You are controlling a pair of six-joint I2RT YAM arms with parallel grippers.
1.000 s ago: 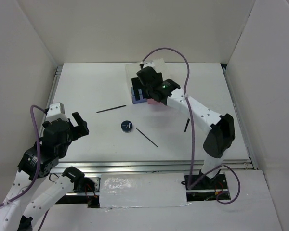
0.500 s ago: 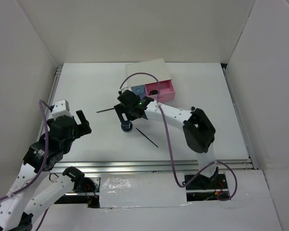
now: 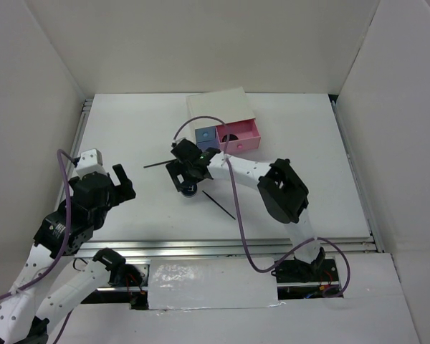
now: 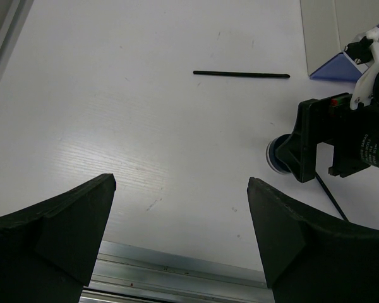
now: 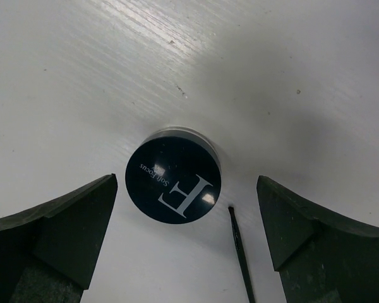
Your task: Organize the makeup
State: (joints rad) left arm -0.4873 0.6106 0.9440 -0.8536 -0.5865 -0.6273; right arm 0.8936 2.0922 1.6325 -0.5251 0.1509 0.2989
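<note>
My right gripper (image 3: 187, 178) hangs with its jaws spread wide directly above the round black compact with the white letter F (image 5: 174, 185). This compact lies flat on the white desk (image 3: 129, 136), lid up, near the white box with blue and pink drawers (image 3: 218, 107). I judge that the step in hand is to grasp the compact. To do it well, I should come straight down so that one finger passes on each side of the rim. I should close only when the pads are low enough to catch the side wall, because a smooth disc slips out easily. The thin black stick (image 5: 240, 252) lies just beside the compact, between it and one of my fingers, so I must not trap it. My left gripper (image 4: 182, 183) is spread too, holding nothing, well apart at the left side.
</note>
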